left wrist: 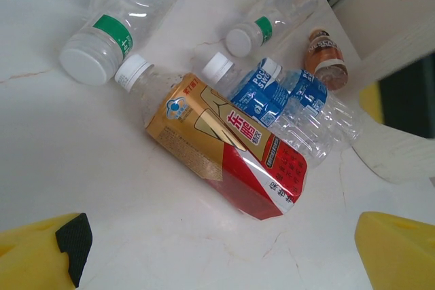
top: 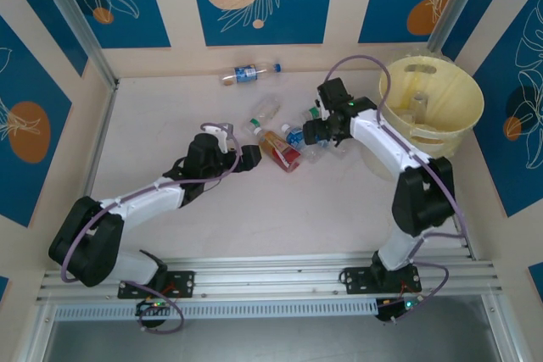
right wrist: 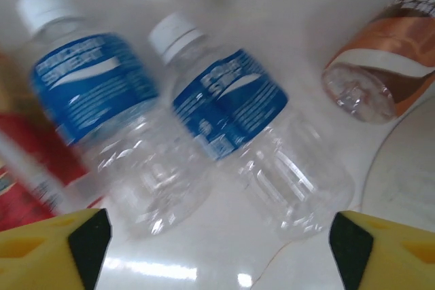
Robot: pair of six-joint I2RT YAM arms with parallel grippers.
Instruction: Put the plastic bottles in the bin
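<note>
Several plastic bottles lie in a cluster mid-table: a red-and-gold labelled bottle (top: 282, 149) (left wrist: 224, 147), two blue-labelled bottles (right wrist: 112, 117) (right wrist: 248, 123), two green-labelled bottles (left wrist: 119, 25) (left wrist: 268, 24) and a brown-labelled one (left wrist: 325, 52) (right wrist: 384, 76). One more blue-labelled bottle (top: 249, 74) lies alone by the back wall. The pale-yellow bin (top: 433, 99) stands at the right. My left gripper (top: 235, 152) (left wrist: 221, 263) is open, just left of the red-and-gold bottle. Low over the blue-labelled pair, my right gripper (top: 316, 130) (right wrist: 217, 249) is open too, holding nothing.
The right arm (top: 382, 146) stretches between the cluster and the bin, close against the bin's wall. Blue-and-cream panels wall the table at the back and sides. A metal rail (top: 271, 273) runs along the near edge.
</note>
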